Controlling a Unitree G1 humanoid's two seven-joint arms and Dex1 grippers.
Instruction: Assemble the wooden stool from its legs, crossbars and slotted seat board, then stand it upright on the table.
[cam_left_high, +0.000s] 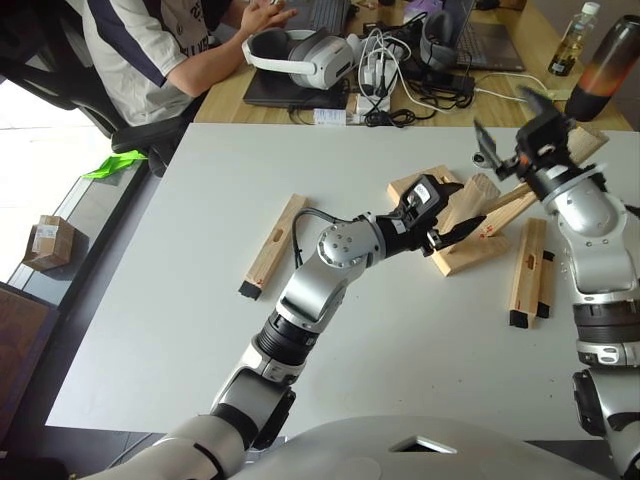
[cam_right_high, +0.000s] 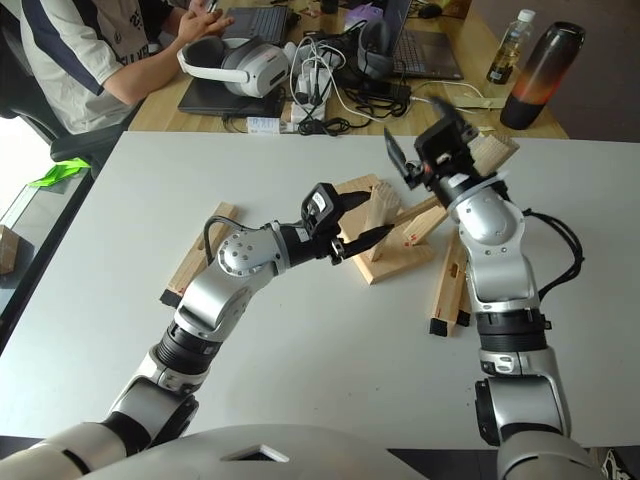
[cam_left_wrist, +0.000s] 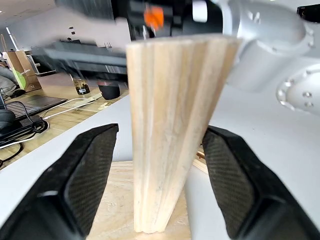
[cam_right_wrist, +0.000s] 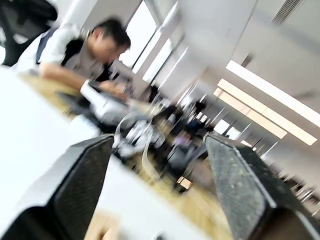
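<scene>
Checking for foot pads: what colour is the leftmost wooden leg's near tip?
Black, on the pale leg; clearest in the left eye view.

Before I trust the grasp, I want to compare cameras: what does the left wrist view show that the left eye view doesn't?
Left wrist view: a clear gap between the left pad and the upright leg. Left eye view: the raised, open right gripper, a loose leg lying on the table. Both: the left gripper around that leg on its board.

Both eye views overlook the table (cam_left_high: 200, 330); wrist cameras peer between jaws.
</scene>
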